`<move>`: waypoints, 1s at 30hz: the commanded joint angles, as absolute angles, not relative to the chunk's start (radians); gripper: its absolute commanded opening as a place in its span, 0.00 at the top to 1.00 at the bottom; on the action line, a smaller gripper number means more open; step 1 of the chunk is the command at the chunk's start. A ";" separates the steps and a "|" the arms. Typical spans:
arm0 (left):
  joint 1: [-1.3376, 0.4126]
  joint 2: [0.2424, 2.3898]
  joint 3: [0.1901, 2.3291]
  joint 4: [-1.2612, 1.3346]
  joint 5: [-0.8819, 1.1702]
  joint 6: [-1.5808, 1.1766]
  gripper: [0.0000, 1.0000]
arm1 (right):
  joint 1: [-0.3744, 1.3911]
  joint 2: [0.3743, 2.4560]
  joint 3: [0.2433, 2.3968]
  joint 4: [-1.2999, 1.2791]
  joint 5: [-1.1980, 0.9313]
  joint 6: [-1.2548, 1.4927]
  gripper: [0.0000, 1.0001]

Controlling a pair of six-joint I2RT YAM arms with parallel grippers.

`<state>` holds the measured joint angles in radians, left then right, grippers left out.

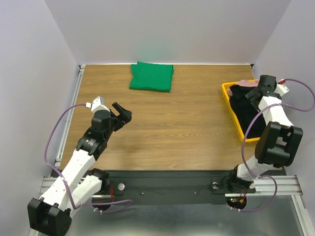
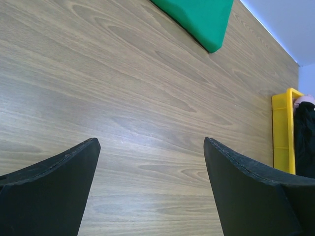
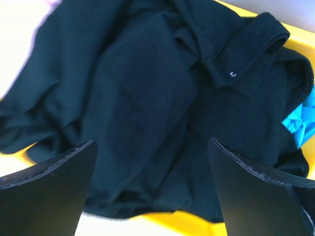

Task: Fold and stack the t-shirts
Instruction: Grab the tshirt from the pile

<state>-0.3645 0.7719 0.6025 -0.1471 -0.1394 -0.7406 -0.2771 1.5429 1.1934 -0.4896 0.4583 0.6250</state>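
Note:
A green t-shirt [image 1: 151,76] lies folded flat at the far middle of the table; its corner [image 2: 202,19] shows in the left wrist view. A black t-shirt [image 1: 242,105] lies crumpled in a yellow bin [image 1: 231,110] at the right, and it fills the right wrist view [image 3: 147,98], with a bit of light-blue cloth showing from under its edge. My right gripper [image 1: 253,94] hangs open just above the black t-shirt, nothing between its fingers [image 3: 54,187]. My left gripper [image 1: 123,114] stands open over bare wood at the left, well short of the green t-shirt.
The yellow bin [image 2: 283,132] sits against the table's right edge, with something pink [image 1: 248,82] at its far end. Grey walls close the table on the left, back and right. A metal rail [image 1: 74,105] runs along the left edge.

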 commanded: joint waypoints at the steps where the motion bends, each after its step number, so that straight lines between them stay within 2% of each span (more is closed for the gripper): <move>1: -0.364 0.755 0.600 -0.106 -0.152 -0.739 0.01 | -0.325 1.603 1.244 -0.477 0.403 0.630 0.01; 4: -0.364 0.749 0.603 -0.123 -0.176 -0.749 0.01 | -0.345 1.635 1.244 -0.469 0.394 0.641 0.11; 5: -0.364 0.749 0.603 -0.124 -0.176 -0.749 0.01 | -0.350 1.647 1.243 -0.466 0.391 0.643 0.19; 6: -0.364 0.747 0.603 -0.124 -0.175 -0.747 0.01 | -0.354 1.651 1.243 -0.462 0.393 0.644 0.41; 7: -0.364 0.750 0.603 -0.123 -0.176 -0.747 0.01 | -0.356 1.649 1.243 -0.460 0.394 0.643 0.53; 8: -0.364 0.750 0.603 -0.124 -0.173 -0.746 0.01 | -0.356 1.644 1.244 -0.457 0.393 0.638 0.70; 11: -0.364 0.758 0.609 -0.129 -0.167 -0.739 0.01 | -0.357 1.618 1.255 -0.457 0.391 0.611 0.84; 12: -0.364 0.759 0.615 -0.130 -0.164 -0.735 0.01 | -0.357 1.570 1.264 -0.457 0.382 0.595 0.97; 14: -0.364 0.761 0.615 -0.132 -0.161 -0.732 0.01 | -0.357 1.527 1.279 -0.459 0.373 0.578 0.99; 22: -0.364 0.764 0.617 -0.146 -0.172 -0.744 0.01 | -0.357 1.339 1.410 -0.460 0.299 0.465 0.99; 26: -0.364 0.764 0.614 -0.143 -0.176 -0.750 0.01 | -0.356 1.289 1.526 -0.465 0.158 0.446 1.00; 30: -0.364 0.764 0.629 -0.159 -0.181 -0.753 0.01 | -0.354 1.305 1.681 -0.469 -0.118 0.437 0.99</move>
